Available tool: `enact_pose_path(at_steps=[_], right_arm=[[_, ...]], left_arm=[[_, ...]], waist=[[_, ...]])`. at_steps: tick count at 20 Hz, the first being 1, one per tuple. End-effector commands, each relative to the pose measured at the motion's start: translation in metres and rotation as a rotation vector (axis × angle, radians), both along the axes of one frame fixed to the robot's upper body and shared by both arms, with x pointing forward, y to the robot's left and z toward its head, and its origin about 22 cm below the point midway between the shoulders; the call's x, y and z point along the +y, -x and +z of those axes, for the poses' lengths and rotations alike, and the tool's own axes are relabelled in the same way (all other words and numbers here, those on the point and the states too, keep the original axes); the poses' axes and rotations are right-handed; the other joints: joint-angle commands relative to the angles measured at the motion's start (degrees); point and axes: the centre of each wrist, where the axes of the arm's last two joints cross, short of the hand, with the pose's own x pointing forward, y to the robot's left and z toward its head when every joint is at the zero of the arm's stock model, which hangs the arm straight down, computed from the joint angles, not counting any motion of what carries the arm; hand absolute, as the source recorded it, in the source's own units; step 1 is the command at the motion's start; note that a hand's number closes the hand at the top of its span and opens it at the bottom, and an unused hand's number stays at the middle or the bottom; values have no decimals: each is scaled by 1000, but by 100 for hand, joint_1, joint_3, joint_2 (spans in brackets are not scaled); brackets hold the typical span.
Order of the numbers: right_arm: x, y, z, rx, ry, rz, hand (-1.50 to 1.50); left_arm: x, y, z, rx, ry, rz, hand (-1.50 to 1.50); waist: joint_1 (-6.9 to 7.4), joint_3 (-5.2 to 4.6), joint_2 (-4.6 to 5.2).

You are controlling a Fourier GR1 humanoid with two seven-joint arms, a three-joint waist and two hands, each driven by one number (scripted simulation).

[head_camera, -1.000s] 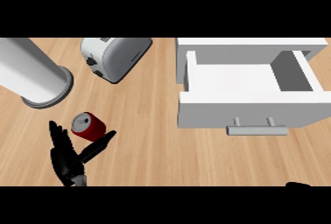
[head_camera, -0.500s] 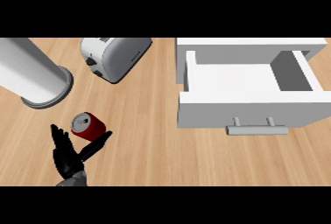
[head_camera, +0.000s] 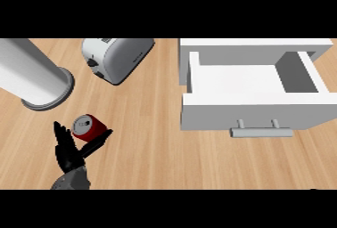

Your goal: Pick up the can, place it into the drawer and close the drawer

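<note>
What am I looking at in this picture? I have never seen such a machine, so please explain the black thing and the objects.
This view looks steeply down from the robot's head onto a wooden counter. The black shape is its left hand, fingers straight, open around a red can standing upright; it has not closed on it. The right hand is not visible. Above stand a silver toaster and, at the left, a large grey cylinder. On the right is a white drawer, pulled open, nothing visible inside, with a grey handle. The can should go in there.

Red can (head_camera: 90, 128), white drawer (head_camera: 253, 95)
</note>
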Motion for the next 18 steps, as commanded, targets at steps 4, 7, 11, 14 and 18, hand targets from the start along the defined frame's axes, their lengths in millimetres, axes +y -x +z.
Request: enact_pose_path(at_steps=[4,7,11,14,18], right_arm=[[13,-12,-5,-1,19,5,-150],[3,-20,13,-12,5,-9,-150],[5,-3,-9,-17,-10,5,-150],[10,-12,-17,-16,17,3,-150],[7,-6,18,-24,5,-31,-150]], left_arm=[[16,-14,-7,-24,27,-120,-150],[5,-28,-1,-31,19,-148,-150],[14,-34,4,-91,59,-182,150],[-5,-54,10,-127,82,-203,150],[-4,-39,-1,-141,39,-244,150]], waist=[[-26,-5,16],[-8,-2,6],[-17,0,2],[-41,-3,16],[-15,-3,6]])
